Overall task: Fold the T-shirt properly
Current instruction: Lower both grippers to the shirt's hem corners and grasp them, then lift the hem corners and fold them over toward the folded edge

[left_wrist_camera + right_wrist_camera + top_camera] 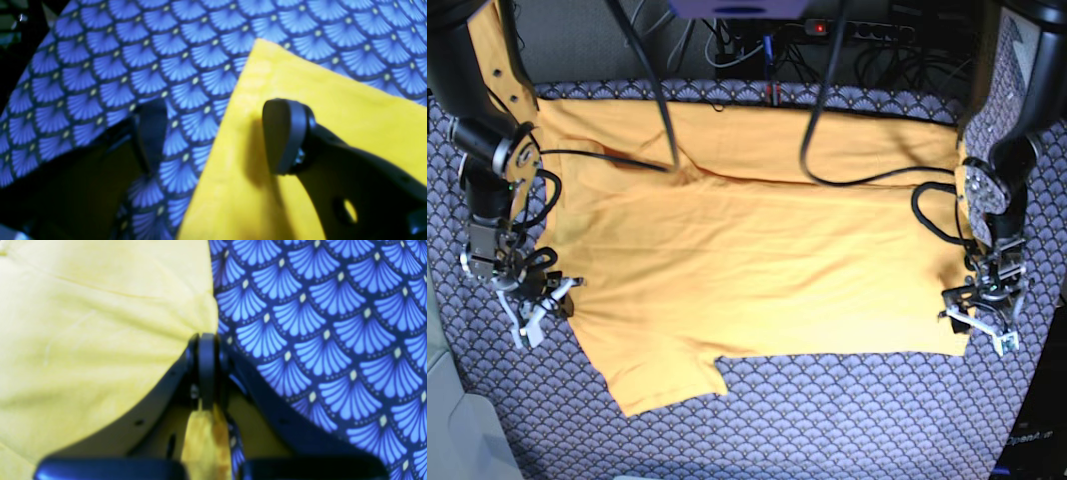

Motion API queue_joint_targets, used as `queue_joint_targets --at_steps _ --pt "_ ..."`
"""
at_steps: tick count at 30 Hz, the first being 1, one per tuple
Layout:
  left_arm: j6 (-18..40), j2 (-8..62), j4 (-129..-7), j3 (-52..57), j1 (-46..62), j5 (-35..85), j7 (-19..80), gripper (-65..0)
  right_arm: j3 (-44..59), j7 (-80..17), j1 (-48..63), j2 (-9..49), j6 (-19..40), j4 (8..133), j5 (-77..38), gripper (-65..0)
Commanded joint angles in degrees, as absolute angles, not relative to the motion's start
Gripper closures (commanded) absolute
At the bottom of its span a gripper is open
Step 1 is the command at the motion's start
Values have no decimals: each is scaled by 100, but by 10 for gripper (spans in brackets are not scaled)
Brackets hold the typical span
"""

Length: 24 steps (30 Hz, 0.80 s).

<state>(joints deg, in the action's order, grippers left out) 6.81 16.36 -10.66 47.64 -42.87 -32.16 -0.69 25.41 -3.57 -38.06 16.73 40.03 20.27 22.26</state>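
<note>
**Pinching one shirt edge, straddling the other**

Lying spread flat across the blue fan-patterned tablecloth (827,420), the yellow-orange T-shirt (757,250), one sleeve pointing toward the near edge. Clamped tight on a bunched bit of the shirt's edge (203,323), the right gripper (206,340), on the base view's left (532,305), with a strip of yellow cloth trailing back between the closed fingers. Held wide apart at the opposite side, the left gripper (213,133), one finger over the tablecloth, the other (283,133) over the shirt's corner (300,100), gripping nothing. Looping over the garment's far half, black cables (847,180).
</note>
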Motion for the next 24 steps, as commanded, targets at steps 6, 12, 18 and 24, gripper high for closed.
queue_joint_targets --at_steps 6,12,18,24 --pt "681 1560 -1130 4752 -4224 -3213 -602 -444 2527 -426 -3925 1780 4000 2097 2290 0" --pt "708 1464 -1130 4752 -4163 -3248 -611 -444 2527 -453 -3925 1851 4000 2097 2290 0" --pt "716 1464 -875 4752 -4180 -3257 -611 -398 2527 -462 -3925 1859 4000 2097 2290 0" --pt "725 1464 -866 4752 -4163 -3266 -558 -46 2527 -462 -3916 1859 4000 2097 2290 0"
